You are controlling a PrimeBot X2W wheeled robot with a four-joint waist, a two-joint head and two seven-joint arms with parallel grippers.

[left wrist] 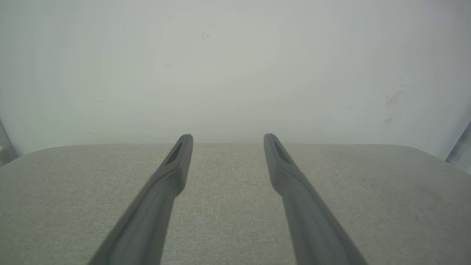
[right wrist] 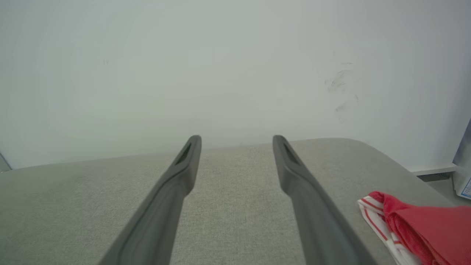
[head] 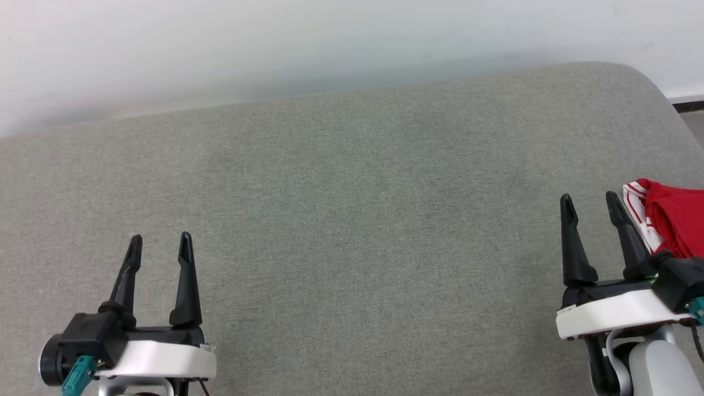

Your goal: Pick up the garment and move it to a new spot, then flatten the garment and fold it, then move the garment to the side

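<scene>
Red jersey garment [head: 674, 220], red-white striped trim, lying bunched at grey fabric worktop [head: 352, 220] right edge, beside right gripper [head: 588, 196]: awaiting pickup, or already set aside. Left gripper [head: 160, 236] hovering well apart. Both jaws gaping wide, holding nothing.

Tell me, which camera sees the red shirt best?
The right wrist view: the garment lies big and unblocked at the lower right, striped trim clear, though the edge cuts it off. The head view catches a smaller piece at its right edge, partly behind the right claw. The left wrist view faces the pale wall and bare grey worktop.
</scene>
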